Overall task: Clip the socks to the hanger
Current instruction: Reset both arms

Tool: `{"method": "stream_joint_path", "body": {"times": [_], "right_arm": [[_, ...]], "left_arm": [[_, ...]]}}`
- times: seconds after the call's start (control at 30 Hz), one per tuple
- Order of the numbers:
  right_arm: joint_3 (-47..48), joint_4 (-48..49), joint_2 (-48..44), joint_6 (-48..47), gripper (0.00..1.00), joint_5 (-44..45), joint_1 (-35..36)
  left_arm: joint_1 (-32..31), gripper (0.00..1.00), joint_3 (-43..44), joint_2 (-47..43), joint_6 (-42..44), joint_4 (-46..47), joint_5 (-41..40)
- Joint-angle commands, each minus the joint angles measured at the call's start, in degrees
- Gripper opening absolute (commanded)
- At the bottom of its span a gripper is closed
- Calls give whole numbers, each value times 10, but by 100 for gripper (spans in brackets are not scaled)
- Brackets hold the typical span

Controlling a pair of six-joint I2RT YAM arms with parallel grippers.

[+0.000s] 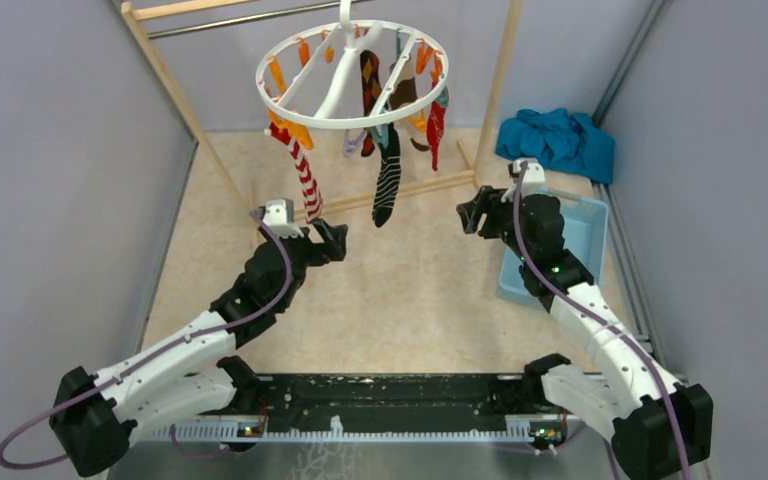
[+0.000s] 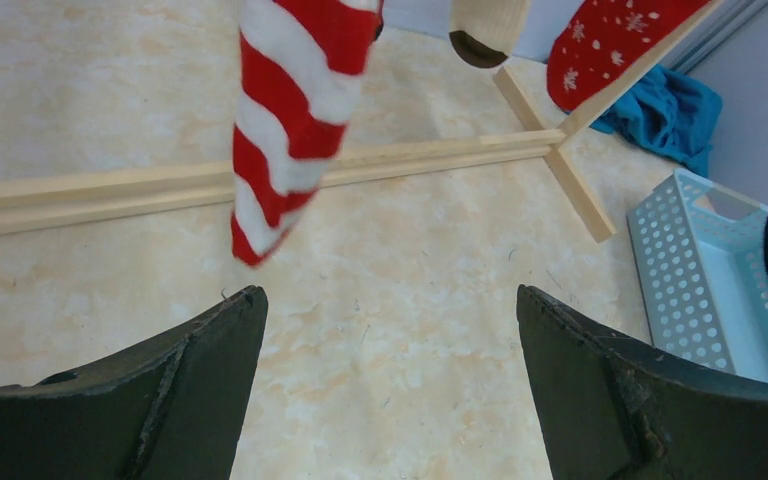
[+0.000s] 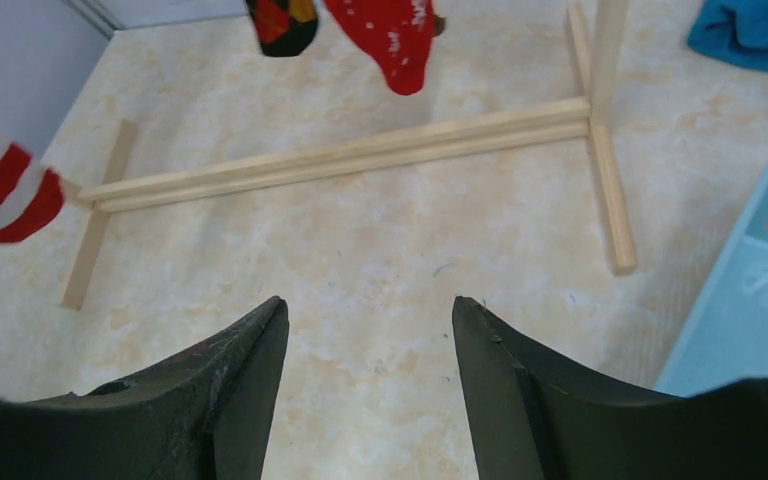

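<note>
Below the hanger, the left gripper is hovering with jaws spread wide, empty; the red-and-white striped sock is hanging from the hanger's left rim, the black striped sock from its front. The right gripper is hovering lower right of it, jaws parted, empty.

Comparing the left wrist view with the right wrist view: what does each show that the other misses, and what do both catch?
Only the left wrist view: the left hand, open and empty, and a beige sock tip with a dark end at the top edge.
Only the right wrist view: the right hand, open and empty, and the dark argyle sock tip.
Both: the red-and-white striped sock, the red patterned sock, the wooden rack's base bars, the teal-blue cloth heap and the light-blue perforated plastic basket.
</note>
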Motion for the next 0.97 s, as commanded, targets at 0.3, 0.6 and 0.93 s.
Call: {"method": "stream_joint_path", "body": {"times": [0.3, 0.6, 0.93], "right_arm": [[6, -28, -6, 30, 61, -20, -36], [-20, -23, -8, 39, 61, -31, -37], [-28, -23, -6, 37, 61, -18, -46]], "left_arm": [[2, 98, -14, 22, -58, -44, -11], [2, 98, 48, 68, -78, -88, 5], [1, 98, 60, 59, -94, -140, -41]]}}
